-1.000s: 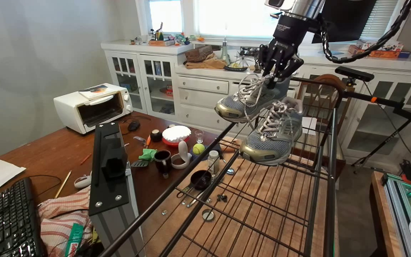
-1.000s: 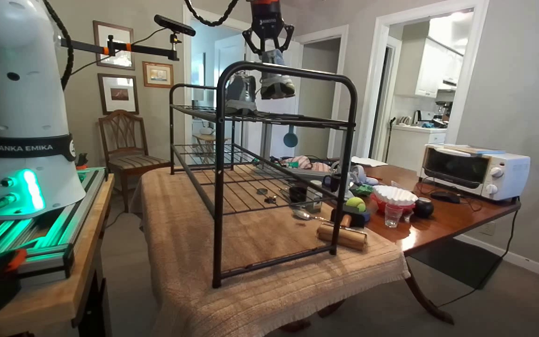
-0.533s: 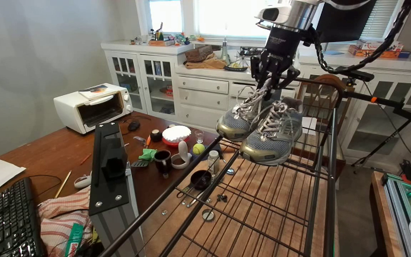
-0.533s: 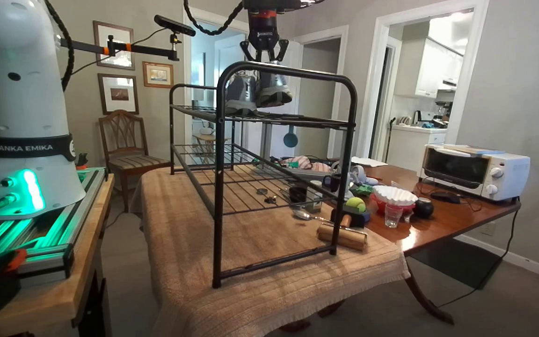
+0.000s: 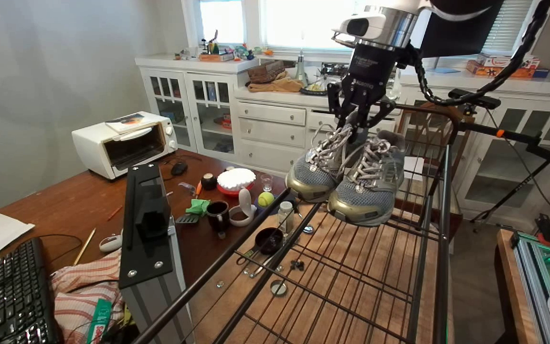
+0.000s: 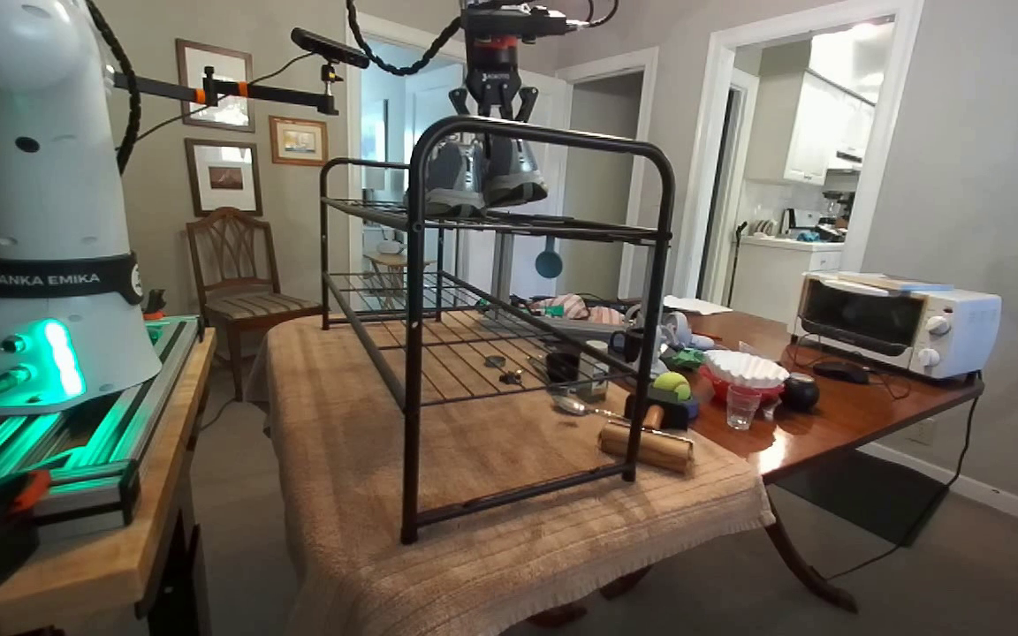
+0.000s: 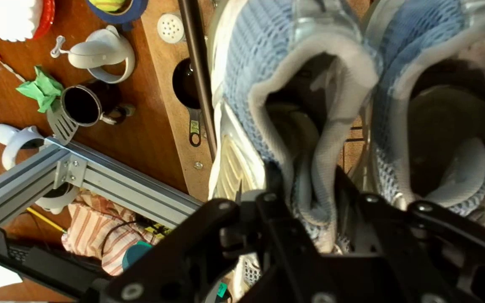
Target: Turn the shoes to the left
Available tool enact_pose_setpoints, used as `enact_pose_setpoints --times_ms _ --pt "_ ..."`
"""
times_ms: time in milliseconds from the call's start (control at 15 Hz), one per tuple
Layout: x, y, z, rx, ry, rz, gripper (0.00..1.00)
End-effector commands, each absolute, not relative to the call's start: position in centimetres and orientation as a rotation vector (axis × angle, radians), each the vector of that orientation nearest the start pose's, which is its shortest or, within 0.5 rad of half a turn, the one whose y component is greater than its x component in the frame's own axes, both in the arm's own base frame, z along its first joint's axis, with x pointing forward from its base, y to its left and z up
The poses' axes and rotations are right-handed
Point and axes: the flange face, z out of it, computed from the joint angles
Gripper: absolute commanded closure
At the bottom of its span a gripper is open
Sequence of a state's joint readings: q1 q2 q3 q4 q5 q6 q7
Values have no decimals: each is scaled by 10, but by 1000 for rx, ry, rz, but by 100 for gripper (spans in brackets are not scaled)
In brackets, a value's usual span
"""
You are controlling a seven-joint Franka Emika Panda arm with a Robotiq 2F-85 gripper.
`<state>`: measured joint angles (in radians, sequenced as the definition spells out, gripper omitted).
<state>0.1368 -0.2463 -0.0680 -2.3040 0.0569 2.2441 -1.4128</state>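
The shoes are a pair of grey-silver sneakers with white laces at the far end of the rack's top shelf. My gripper (image 5: 354,131) is shut on one shoe (image 5: 315,172), pinching its collar from both sides near the tongue. That held shoe also shows in an exterior view (image 6: 516,177) and in the wrist view (image 7: 259,75). It is at shelf height; I cannot tell whether its sole touches the wires. The second shoe (image 5: 365,191) stands on the shelf close beside it, toe pointing the same way, and shows in the wrist view (image 7: 387,105).
The black wire rack (image 6: 416,353) stands on a towel-covered table, with raised end bars near the gripper. A metal frame post (image 5: 153,239) stands left of it. A mug (image 5: 217,217), tennis ball (image 5: 266,199) and toaster oven (image 5: 127,143) sit on the table.
My gripper has moved down and slightly left in an exterior view, lowering the held shoe next to the second one. The second shoe has shifted slightly.
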Motion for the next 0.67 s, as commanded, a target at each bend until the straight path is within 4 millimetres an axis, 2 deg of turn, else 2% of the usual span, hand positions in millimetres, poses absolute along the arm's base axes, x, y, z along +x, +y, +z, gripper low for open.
enact_pose_setpoints --times_ms 0,200,267,400,533,600 --pt "491 41 464 -2331 -2141 -349 92" --pt "491 45 462 -2306 -2162 -351 91" --pt "492 46 461 -2305 -2165 -347 44" --pt "492 48 460 -2309 -2167 -343 43" --pt "492 50 460 -2311 -2178 -344 31" --pt "492 51 461 -2310 -2182 -345 22"
